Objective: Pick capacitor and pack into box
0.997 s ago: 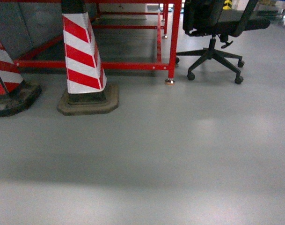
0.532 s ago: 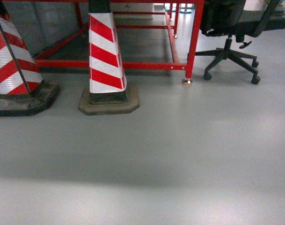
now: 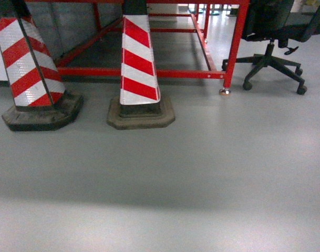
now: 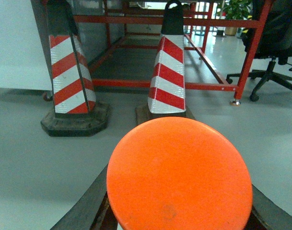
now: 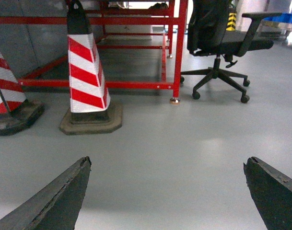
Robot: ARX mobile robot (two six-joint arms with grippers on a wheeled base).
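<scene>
A: What does the left pincer [image 4: 179,211] carry?
B: A round, flat-faced orange disc [image 4: 179,175], pinched between its dark fingers [image 4: 83,206].
A: And the right pincer [image 5: 167,191]?
B: Spread wide over grey floor [image 5: 184,143], holding nothing. The box shows in no view.

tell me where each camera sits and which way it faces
Head: on the robot, slanting down at grey floor; no body parts show.
Left wrist: faces forward low; an orange disc fills the left pincer.
Right wrist: faces forward low; open right pincer fingertips frame bare floor.
Shared: the striped cone and red frame appear in all three.
</scene>
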